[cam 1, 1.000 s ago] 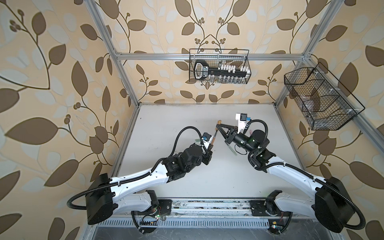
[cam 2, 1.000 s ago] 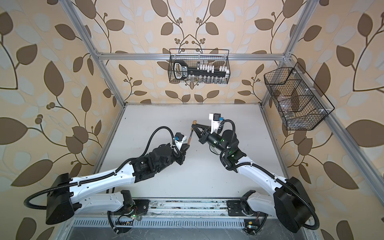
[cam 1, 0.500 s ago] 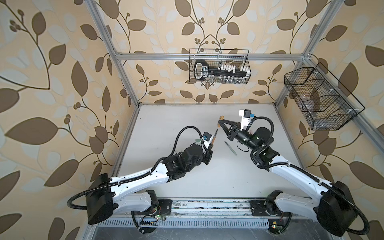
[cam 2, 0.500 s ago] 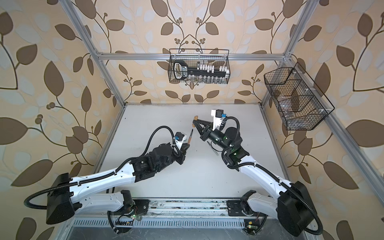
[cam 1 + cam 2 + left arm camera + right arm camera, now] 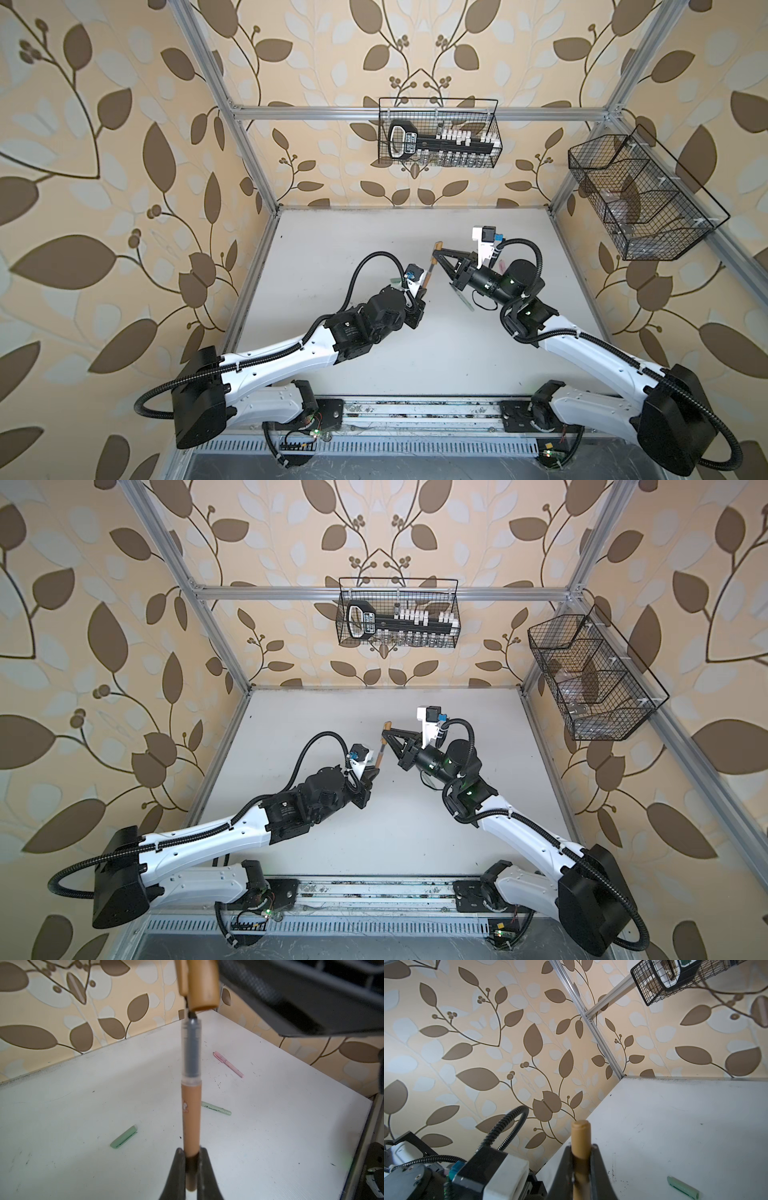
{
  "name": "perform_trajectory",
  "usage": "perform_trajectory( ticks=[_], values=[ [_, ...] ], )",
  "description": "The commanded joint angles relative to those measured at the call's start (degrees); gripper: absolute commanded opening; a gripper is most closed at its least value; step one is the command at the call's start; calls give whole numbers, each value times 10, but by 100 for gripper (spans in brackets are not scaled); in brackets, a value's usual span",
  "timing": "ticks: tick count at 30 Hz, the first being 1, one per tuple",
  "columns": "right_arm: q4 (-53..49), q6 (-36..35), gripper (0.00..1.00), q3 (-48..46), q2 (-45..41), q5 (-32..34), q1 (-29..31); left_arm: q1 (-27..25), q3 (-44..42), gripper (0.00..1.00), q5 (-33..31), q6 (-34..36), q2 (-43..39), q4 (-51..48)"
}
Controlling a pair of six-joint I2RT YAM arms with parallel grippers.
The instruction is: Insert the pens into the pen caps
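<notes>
My left gripper [image 5: 191, 1152] is shut on the lower end of the tan-brown pen [image 5: 191, 1115], which points up and away from it. The tan-brown pen cap [image 5: 202, 985] hangs just over the pen's dark tip, mouth at the tip, held in my shut right gripper [image 5: 580, 1150]. Both top views show the pen [image 5: 429, 272] meeting the cap [image 5: 435, 252] above mid-table, with the left gripper [image 5: 371, 776] below and the right gripper [image 5: 387, 733] at the cap. A pale green pen [image 5: 216, 1111], a green cap [image 5: 124, 1139] and a pink pen [image 5: 228, 1064], seemingly capped, lie on the table.
A wire basket [image 5: 438, 133] with a black tool hangs on the back wall, and another wire basket [image 5: 640, 199] on the right wall. Aluminium frame posts stand at the table's corners. The arms' base rail [image 5: 415, 415] runs along the front edge.
The right arm has shifted its wrist and elbow rightward and brought the cap closer to the pen's tip. The left arm with the pen has hardly moved.
</notes>
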Motion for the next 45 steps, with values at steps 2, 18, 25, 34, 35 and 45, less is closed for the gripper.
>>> perform_trajectory(
  ticks=[2, 18, 25, 34, 35, 45],
  values=[
    [7, 0, 0, -10, -16, 8, 4, -4, 18, 0, -12, 3, -2, 17],
    [34, 5, 0, -27, 2, 28, 20, -4, 19, 0, -10, 5, -11, 21],
    [19, -14, 0, 0, -14, 29, 9, -4, 19, 0, -8, 4, -9, 19],
    [28, -21, 0, 30, -9, 28, -16, -4, 21, 0, -6, 5, -3, 20],
    [30, -21, 0, 31, -8, 25, -16, -4, 20, 0, -6, 5, -3, 20],
    [61, 2, 0, 6, 7, 34, 1, -4, 21, 0, -6, 9, -6, 22]
  ],
)
